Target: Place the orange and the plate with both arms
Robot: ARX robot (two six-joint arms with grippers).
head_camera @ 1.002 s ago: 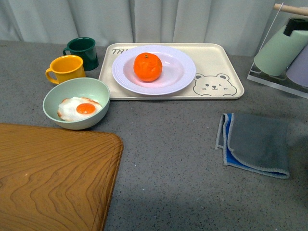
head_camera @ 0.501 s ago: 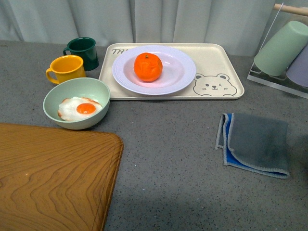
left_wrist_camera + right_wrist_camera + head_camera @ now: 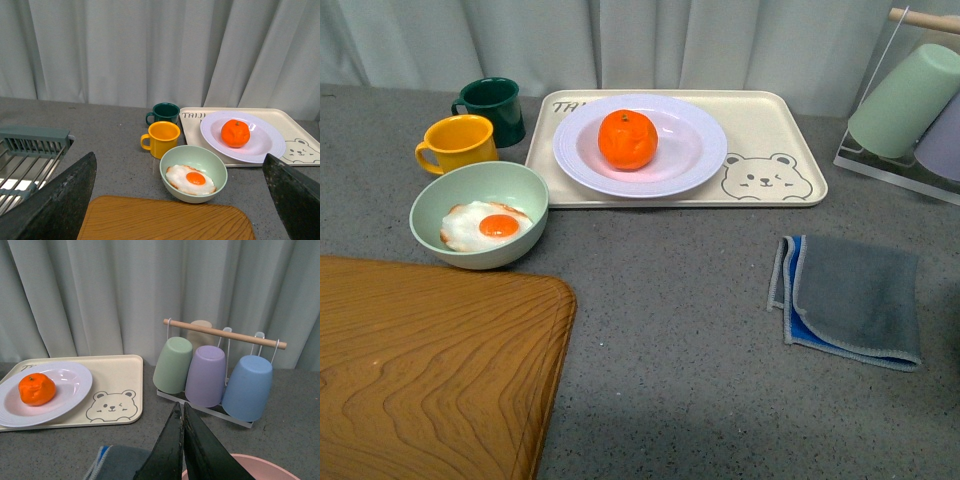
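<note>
The orange rests on the plate, slightly toward 9 o'clock of the plate centre. The plate sits on the cream bear tray at the 12 o'clock side of the worktop. A pale green bowl holding a fried egg stands at 8 o'clock of the tray, apart from it. A yellow mug and a dark green mug stand at 9 o'clock of the tray. A grey cloth lies at 4 o'clock.

Left gripper: jaws wide apart, holding nothing. Right gripper: jaws pressed together, holding nothing. Neither arm appears in the front view.
</note>
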